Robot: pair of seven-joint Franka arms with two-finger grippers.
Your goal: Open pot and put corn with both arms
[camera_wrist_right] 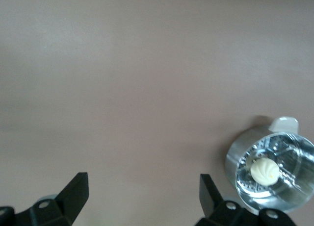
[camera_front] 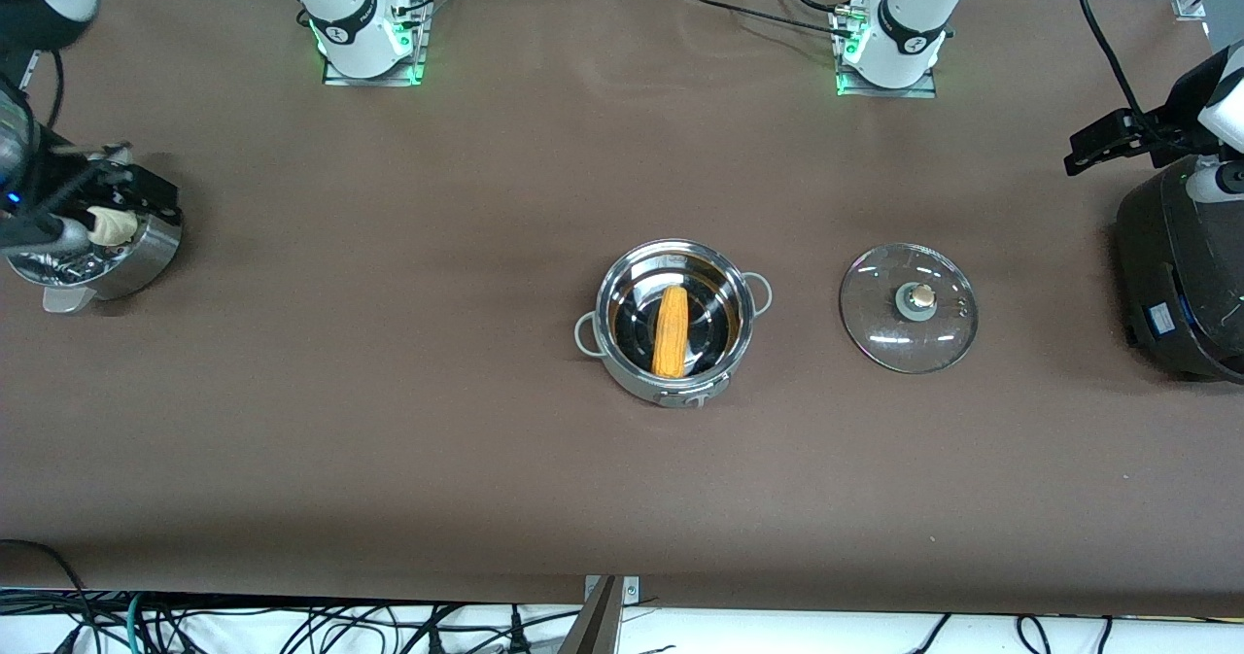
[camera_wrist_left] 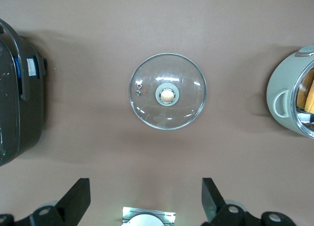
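Note:
The steel pot [camera_front: 677,394] stands open at mid-table with the yellow-orange corn [camera_front: 670,331] lying inside it. Its edge and the corn also show in the left wrist view [camera_wrist_left: 287,101]. The glass lid [camera_front: 880,333] with its beige knob lies flat on the table beside the pot, toward the left arm's end, also seen in the left wrist view [camera_wrist_left: 184,108]. My left gripper [camera_wrist_left: 145,187] is open and empty, high up near the black cooker [camera_front: 1181,275]. My right gripper [camera_wrist_right: 143,182] is open and empty, high over bare table beside the steamer bowl [camera_wrist_right: 235,160].
The steel steamer bowl [camera_front: 146,256] with a pale bun [camera_wrist_right: 265,170] stands at the right arm's end of the table. The large black cooker [camera_wrist_left: 19,103] stands at the left arm's end. The arm bases [camera_front: 369,37] are along the table edge farthest from the front camera.

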